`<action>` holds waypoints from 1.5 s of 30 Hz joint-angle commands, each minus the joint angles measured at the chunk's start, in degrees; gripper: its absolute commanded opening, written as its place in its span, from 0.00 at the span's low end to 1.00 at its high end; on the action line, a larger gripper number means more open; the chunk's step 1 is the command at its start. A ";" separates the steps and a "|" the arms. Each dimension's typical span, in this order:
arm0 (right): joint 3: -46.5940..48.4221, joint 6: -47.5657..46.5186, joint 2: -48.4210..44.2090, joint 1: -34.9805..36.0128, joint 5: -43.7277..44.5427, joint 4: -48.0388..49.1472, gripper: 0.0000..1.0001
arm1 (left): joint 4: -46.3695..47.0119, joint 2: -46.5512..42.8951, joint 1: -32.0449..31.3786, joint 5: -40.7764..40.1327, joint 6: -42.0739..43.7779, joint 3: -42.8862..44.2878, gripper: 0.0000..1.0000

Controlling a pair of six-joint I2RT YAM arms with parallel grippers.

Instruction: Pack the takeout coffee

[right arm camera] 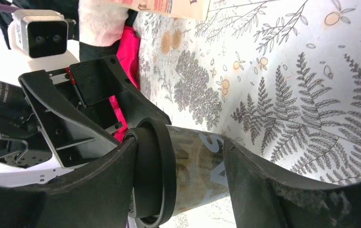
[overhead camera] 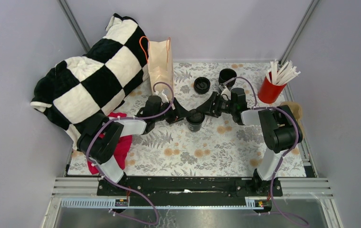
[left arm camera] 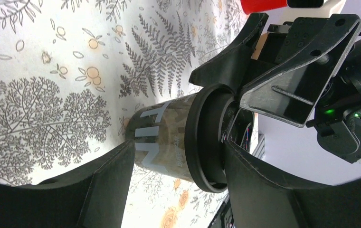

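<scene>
From above, a checkered blanket (overhead camera: 93, 76) drapes over the left edge of the table (overhead camera: 178, 152), with a red cloth (overhead camera: 127, 145) just below it and a paper bag (overhead camera: 160, 61) standing at the back. The left hand (overhead camera: 184, 115) and right hand (overhead camera: 209, 107) meet mid-table at the lidded coffee cup (overhead camera: 195, 119), which stands upright between them. Behind it sit a stack of lids (overhead camera: 202, 85) and a stack of cups (overhead camera: 227, 76), and a red cup (overhead camera: 270, 90) of white straws stands far right. The wrist views best show the pale lettering on the coffee cup and the fingers. Each hand is turned on its side with its fingers well parted, one by the lid and one by the printed wall. The fingers touch the coffee cup
</scene>
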 commanded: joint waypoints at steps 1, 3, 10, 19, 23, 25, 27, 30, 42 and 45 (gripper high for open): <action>-3.99 -12.47 7.76 1.56 17.66 -23.04 0.52 | -16.09 6.50 -0.93 -8.30 6.08 -5.03 0.69; -4.45 -12.51 8.37 1.57 17.67 -22.66 0.52 | -14.91 6.61 -0.93 -8.78 5.40 -6.21 0.68; -14.52 -9.16 3.78 4.30 15.73 -9.76 0.54 | -13.18 3.13 -1.00 -9.05 4.84 -9.83 0.66; -19.45 -5.00 2.52 7.07 18.44 -0.73 0.54 | -11.96 2.18 -3.52 -9.92 4.42 -11.93 0.66; -16.38 -6.23 1.70 6.94 20.97 -8.44 0.54 | -11.76 4.90 -3.48 -11.66 4.35 -12.30 0.65; -16.63 -6.01 2.49 6.90 20.14 -7.92 0.54 | -10.36 5.80 -3.47 -11.58 3.52 -13.28 0.64; -16.52 -7.35 1.00 6.99 19.22 -8.01 0.56 | -9.46 5.36 -3.69 -11.00 3.23 -13.66 0.64; -13.51 -8.86 -4.49 7.07 15.72 -13.61 0.61 | -13.87 1.67 -4.08 -11.27 5.91 -11.22 0.65; -6.42 -6.68 -12.51 6.68 9.25 -19.72 0.83 | -23.74 -0.12 -4.46 -12.45 11.31 -3.19 0.67; -6.20 -5.18 -13.08 5.56 7.19 -18.44 0.86 | -23.90 -0.23 -4.90 -12.43 11.62 -3.00 0.67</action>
